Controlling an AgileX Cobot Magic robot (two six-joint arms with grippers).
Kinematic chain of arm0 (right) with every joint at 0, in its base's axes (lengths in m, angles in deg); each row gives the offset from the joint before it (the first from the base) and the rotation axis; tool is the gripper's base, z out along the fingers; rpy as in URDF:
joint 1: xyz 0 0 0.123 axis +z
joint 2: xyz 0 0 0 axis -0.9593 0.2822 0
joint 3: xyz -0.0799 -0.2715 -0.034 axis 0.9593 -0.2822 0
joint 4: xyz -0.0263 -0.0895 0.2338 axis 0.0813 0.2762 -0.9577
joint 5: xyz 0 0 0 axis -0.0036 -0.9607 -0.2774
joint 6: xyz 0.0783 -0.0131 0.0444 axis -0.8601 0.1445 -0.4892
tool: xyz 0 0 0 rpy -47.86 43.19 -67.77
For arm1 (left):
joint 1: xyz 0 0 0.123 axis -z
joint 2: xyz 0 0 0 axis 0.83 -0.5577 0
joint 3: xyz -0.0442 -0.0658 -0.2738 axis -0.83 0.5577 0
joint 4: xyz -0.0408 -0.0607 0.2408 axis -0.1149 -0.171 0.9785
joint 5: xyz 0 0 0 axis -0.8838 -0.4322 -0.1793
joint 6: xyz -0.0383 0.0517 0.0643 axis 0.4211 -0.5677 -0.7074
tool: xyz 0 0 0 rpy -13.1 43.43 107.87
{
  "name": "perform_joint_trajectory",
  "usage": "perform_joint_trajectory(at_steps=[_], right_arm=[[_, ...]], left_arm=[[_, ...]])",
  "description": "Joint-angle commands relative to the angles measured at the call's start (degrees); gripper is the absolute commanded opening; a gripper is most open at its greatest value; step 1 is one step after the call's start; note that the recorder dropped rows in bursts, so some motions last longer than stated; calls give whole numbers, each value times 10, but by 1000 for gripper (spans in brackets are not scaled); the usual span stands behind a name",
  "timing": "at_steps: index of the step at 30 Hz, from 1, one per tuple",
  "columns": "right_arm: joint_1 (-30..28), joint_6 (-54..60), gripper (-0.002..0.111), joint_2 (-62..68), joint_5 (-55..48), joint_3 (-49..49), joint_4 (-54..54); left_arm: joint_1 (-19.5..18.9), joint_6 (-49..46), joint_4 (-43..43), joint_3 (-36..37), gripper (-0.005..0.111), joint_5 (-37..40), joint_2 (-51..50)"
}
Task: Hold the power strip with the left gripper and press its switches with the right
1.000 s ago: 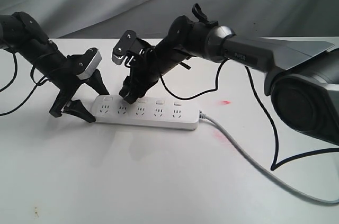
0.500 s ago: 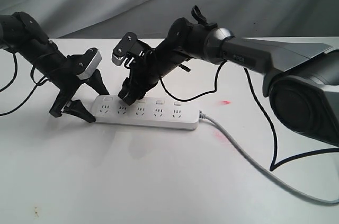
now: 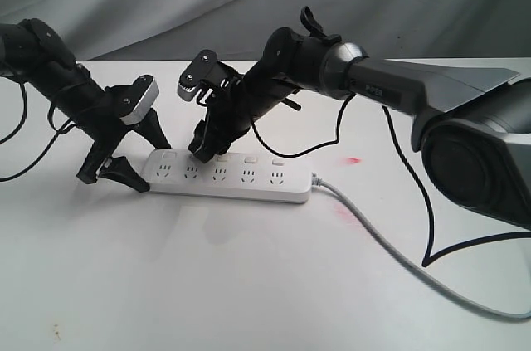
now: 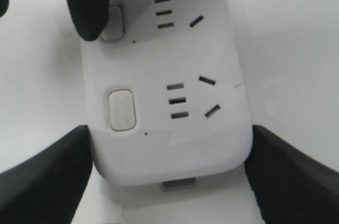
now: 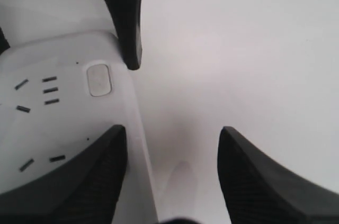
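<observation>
The white power strip, with 5 socket sets and 5 square switches, lies flat on the table. The left gripper clamps its rounded end. The right gripper, jaws apart, hangs over the 2nd switch.

Bright even light, soft shadow under the power strip, close-ups blurry

We see the white strip lying flat, its rounded end clamped between the left gripper's fingers. Its square switches run along one edge. The right gripper, jaws spread, has one fingertip at the second switch from the clamped end.
</observation>
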Motion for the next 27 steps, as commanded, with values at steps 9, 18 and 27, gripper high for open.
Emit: perform_joint_trajectory(at_steps=[9,18,27], right_arm=[[17,5,49,31,-25,-9,38],[11,23,49,-54,3,-9,12],[-36,49,49,-98,-71,-9,-9]], left_arm=[[2,-3,-1,-2,8,3,1],[2,-3,-1,-2,8,3,1],[2,-3,-1,-2,8,3,1]])
